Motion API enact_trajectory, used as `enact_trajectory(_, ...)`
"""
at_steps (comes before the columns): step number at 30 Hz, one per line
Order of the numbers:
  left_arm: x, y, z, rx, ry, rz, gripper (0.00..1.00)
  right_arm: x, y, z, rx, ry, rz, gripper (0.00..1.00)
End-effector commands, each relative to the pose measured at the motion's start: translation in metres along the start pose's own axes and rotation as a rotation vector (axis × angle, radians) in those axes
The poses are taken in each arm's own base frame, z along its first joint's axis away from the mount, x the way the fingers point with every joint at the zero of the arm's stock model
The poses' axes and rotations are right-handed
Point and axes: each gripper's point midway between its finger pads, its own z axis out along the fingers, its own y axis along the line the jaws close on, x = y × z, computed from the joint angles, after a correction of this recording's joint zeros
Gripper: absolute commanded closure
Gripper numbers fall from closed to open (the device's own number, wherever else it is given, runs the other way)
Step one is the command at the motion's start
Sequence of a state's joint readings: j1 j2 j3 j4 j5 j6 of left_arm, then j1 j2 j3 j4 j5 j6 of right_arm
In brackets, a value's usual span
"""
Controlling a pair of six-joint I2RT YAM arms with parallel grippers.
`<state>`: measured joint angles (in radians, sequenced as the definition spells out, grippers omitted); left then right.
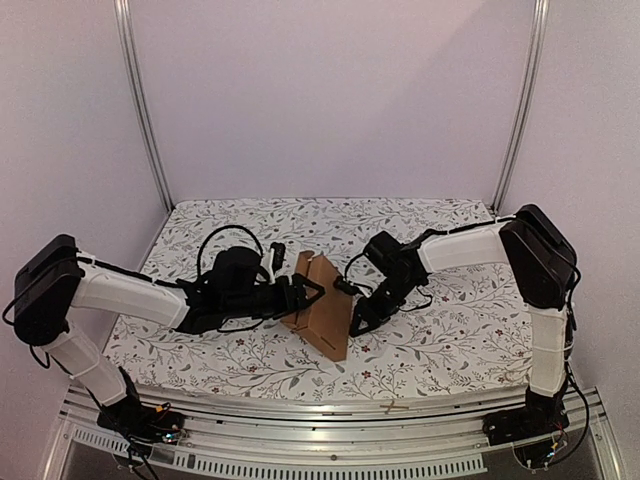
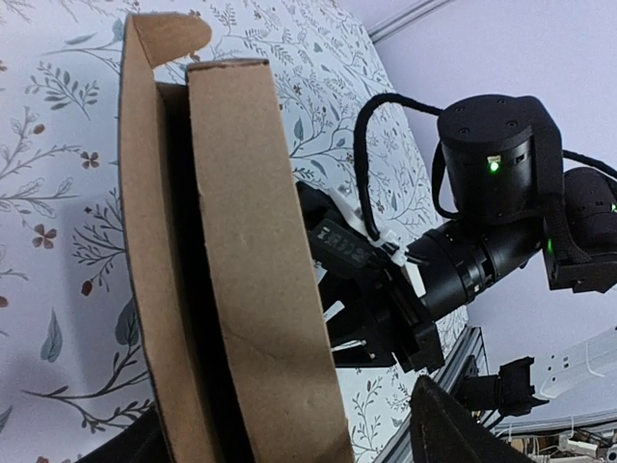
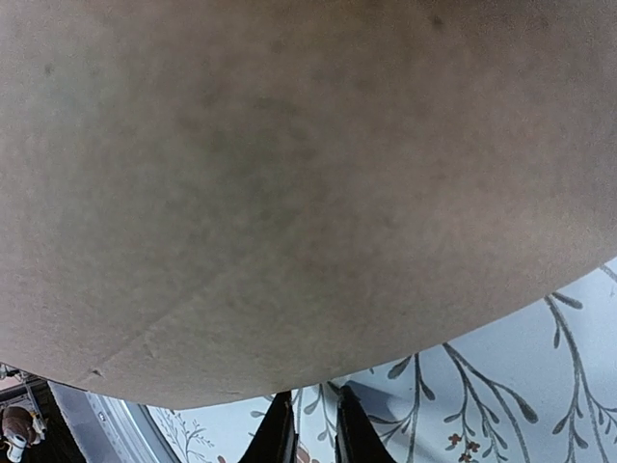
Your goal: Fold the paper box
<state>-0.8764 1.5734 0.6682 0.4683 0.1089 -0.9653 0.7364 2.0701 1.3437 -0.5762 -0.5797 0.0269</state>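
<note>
The paper box [image 1: 322, 300] is brown cardboard, partly folded, standing on edge on the middle of the table. In the left wrist view the paper box [image 2: 241, 270] rises as two upright panels with a dark slot between them. My left gripper [image 1: 300, 293] is open wide and straddles it; its right finger [image 2: 463, 429] stands apart from the cardboard. My right gripper [image 1: 357, 324] is at the box's right side, low near the table. In the right wrist view the cardboard [image 3: 289, 174] fills most of the picture, and the fingers [image 3: 280, 434] are almost shut with only tablecloth between them.
A floral tablecloth [image 1: 440, 340] covers the table. Aluminium posts [image 1: 145, 120] stand at the back corners, with plain walls behind. A metal rail [image 1: 330, 415] runs along the near edge. The right arm's wrist [image 2: 492, 183] looms just beyond the box.
</note>
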Motion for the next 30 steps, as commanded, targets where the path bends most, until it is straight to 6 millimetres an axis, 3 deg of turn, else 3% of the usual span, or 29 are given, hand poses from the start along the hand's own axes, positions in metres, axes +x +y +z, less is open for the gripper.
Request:
enact_trajectory(1, 0.0, -0.019, 0.002, -0.059, 0.006, 0.099, 0.27, -0.006, 0.015, -0.006, -0.087, -0.042, 0.006, 0.85)
enact_trajectory(7, 0.007, 0.005, 0.004, -0.371, 0.126, 0.132, 0.36, -0.008, 0.02, -0.009, -0.114, -0.051, 0.014, 0.84)
enact_trajectory(14, 0.016, -0.001, 0.012, -0.426, 0.239, 0.171, 0.65, -0.009, 0.018, -0.021, -0.121, -0.07, 0.034, 0.83)
enact_trajectory(18, 0.009, -0.018, 0.009, -0.395, 0.258, 0.252, 0.67, 0.009, 0.013, -0.045, -0.116, -0.028, 0.046, 0.8)
enact_trajectory(21, 0.002, -0.041, 0.004, -0.332, 0.286, 0.351, 0.67, 0.016, 0.014, -0.087, -0.098, -0.067, -0.046, 0.77)
enact_trajectory(26, 0.006, -0.068, -0.012, -0.249, 0.425, 0.564, 0.66, 0.016, 0.036, -0.169, -0.06, -0.186, -0.284, 0.69)
enact_trajectory(30, 0.02, -0.066, -0.03, -0.277, 0.561, 0.81, 0.65, 0.023, 0.041, -0.199, 0.008, -0.225, -0.494, 0.62)
